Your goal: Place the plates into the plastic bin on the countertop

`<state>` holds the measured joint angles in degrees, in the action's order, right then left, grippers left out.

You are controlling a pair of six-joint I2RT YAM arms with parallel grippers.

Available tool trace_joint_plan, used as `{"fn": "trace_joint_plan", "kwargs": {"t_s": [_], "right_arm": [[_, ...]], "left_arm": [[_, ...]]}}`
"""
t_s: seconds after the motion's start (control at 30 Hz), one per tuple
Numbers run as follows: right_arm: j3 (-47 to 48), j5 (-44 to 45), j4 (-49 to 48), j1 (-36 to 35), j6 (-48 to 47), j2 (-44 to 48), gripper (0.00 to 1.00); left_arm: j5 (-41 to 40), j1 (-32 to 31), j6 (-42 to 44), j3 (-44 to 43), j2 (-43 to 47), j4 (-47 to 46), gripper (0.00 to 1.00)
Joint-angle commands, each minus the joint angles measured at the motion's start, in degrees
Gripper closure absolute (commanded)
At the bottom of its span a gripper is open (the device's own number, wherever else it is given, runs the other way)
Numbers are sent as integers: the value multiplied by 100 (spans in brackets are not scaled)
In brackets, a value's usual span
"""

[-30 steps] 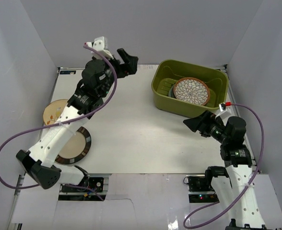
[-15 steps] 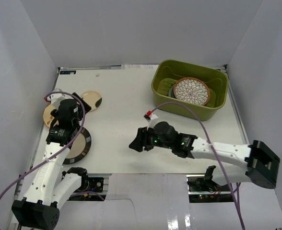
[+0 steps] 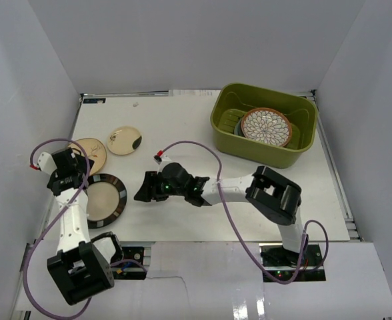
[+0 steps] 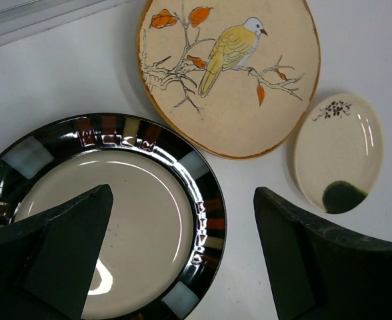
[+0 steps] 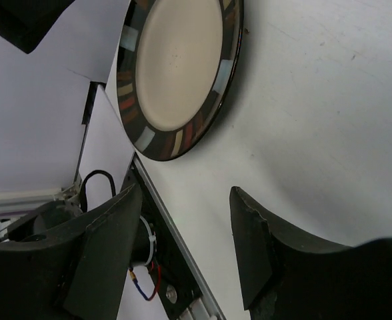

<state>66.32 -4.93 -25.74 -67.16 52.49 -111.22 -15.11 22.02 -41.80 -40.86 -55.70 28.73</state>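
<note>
Likely stiff, slick and chippable, best pinched by its rim: round cream plate with dark patchwork border (image 3: 103, 201), on white table (image 3: 183, 133), well apart from olive-green plastic bin (image 3: 217, 130), beneath wide-open left gripper (image 4: 183, 193) and near part-open right gripper (image 5: 185, 192).

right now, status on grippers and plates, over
Left gripper open over the dark-rimmed plate. Right gripper part open beside it. Bird plate, small cream plate also on counter; patterned plate in bin. Both arms crowd one plate.

Probably lab test cell: white countertop (image 3: 183, 127) boxed by pale walls (image 3: 183, 40), cabled robot arms (image 3: 233, 190) at edge.
</note>
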Motion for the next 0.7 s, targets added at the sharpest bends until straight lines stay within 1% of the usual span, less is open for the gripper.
{"fn": "trace_joint_plan", "kwargs": {"t_s": [0.0, 0.03, 0.23, 0.5, 0.6, 0.67], "right_arm": [[530, -280, -336, -26, 411, -591, 38], [783, -315, -292, -26, 472, -742, 38], [1523, -605, -195, -26, 736, -1656, 38], [2490, -694, 130, -34, 929, -2526, 38], [2832, -729, 139, -34, 1087, -2842, 40], [3105, -729, 227, -34, 1237, -2984, 42]], "left_arm": [[-97, 188, -12, -71, -194, -113, 3], [-106, 284, 5, -88, -248, -139, 3], [-368, 531, 67, -448, -792, -52, 3], [-457, 865, 303, -502, -1346, -192, 3], [-571, 883, 444, -476, -1566, -324, 3], [-510, 927, 559, -458, -1663, -421, 3]]}}
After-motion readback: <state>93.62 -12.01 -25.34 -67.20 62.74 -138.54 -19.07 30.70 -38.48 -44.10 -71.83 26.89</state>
